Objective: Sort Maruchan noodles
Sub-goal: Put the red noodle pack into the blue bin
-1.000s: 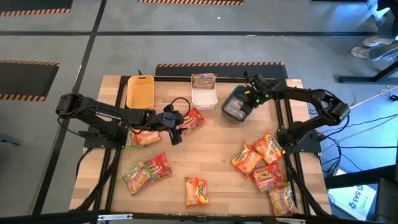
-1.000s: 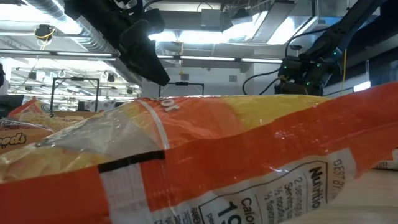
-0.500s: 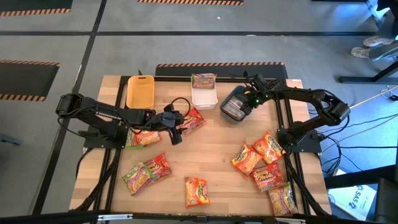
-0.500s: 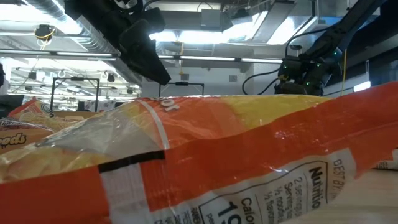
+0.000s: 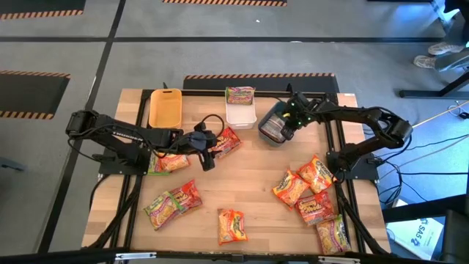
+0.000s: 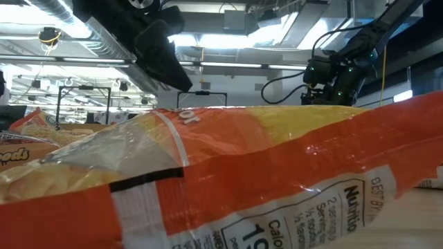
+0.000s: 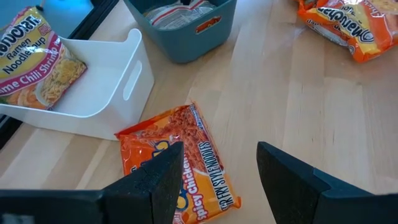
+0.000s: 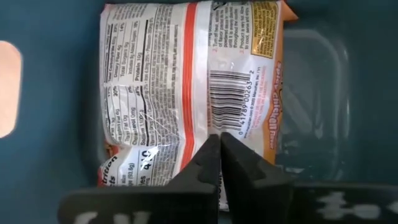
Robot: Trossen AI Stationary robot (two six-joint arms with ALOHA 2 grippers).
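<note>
The right pincer (image 8: 219,155) hangs closed and empty above a packet (image 8: 186,93) in the grey bin (image 5: 277,126). The left pincer (image 7: 214,180) is half open over an orange packet (image 7: 171,158) on the counter (image 7: 298,93).

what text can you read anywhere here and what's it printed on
"Ramen Noodle Soup", "Lime Chili Shrimp" (partly cut off): packet in the white bin
"Spicy Chicken Style Noodles" (partly hidden): orange packet on the table
"Nutrition", "Calo...": packet close to the low camera
"0 41789 00263 2": barcode on the packet in the grey bin; its finer print is too small to read.

Left gripper (image 7: 214,168) half open; right gripper (image 8: 220,149) pinched closed.
</note>
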